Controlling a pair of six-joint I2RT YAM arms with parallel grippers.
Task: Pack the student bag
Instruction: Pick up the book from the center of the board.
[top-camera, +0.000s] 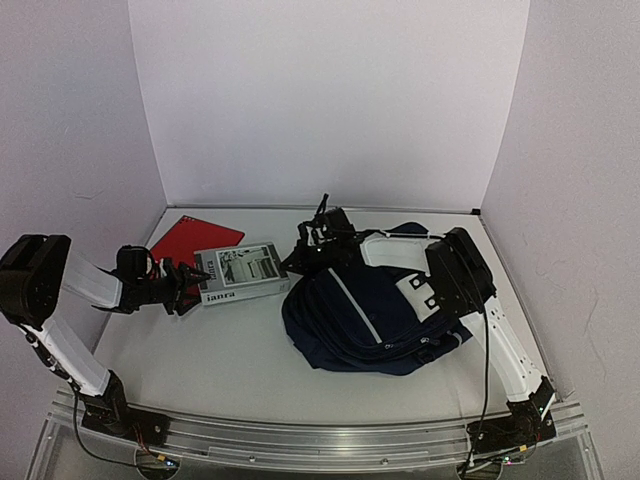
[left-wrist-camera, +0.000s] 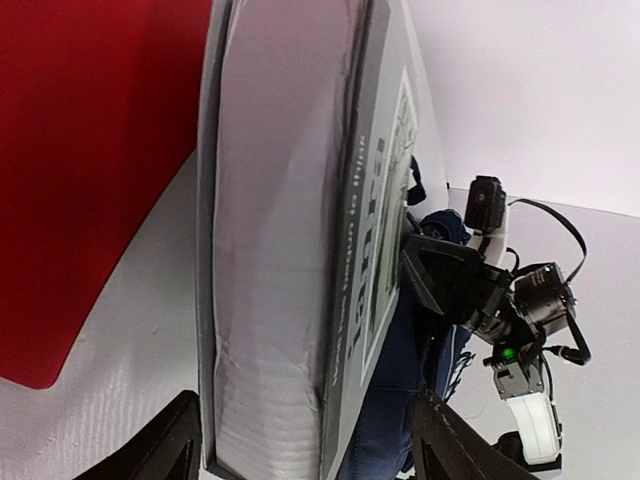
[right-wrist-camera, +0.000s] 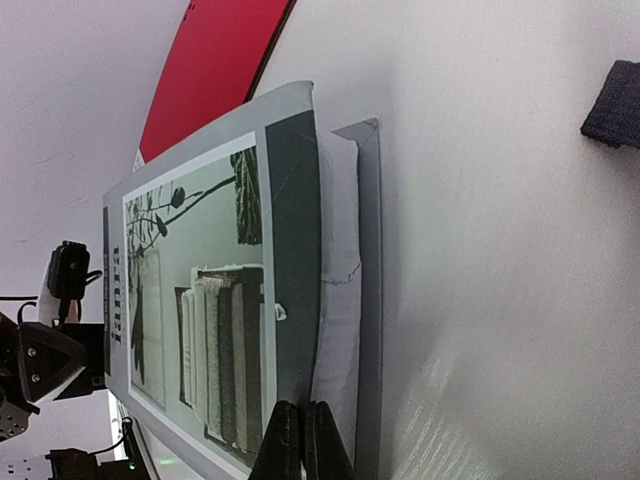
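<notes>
My left wrist view shows what the overhead one cannot: my left pincer (left-wrist-camera: 300, 455) stands open, a finger on each side of the grey packet's (left-wrist-camera: 270, 250) near end. Whether they touch it I cannot tell. My right pincer (right-wrist-camera: 300, 440) is closed, fingertips together, at the packet's opposite end. The student bag (top-camera: 365, 315) lies past the packet from my left pincer, beneath my right arm. A red folder (top-camera: 193, 240) lies beside the packet.

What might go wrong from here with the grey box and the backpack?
The left gripper straddles only the end of the grey box, so it may tilt or slip when lifted. The shut right gripper sits at the box's far edge beside the backpack; they might collide.
</notes>
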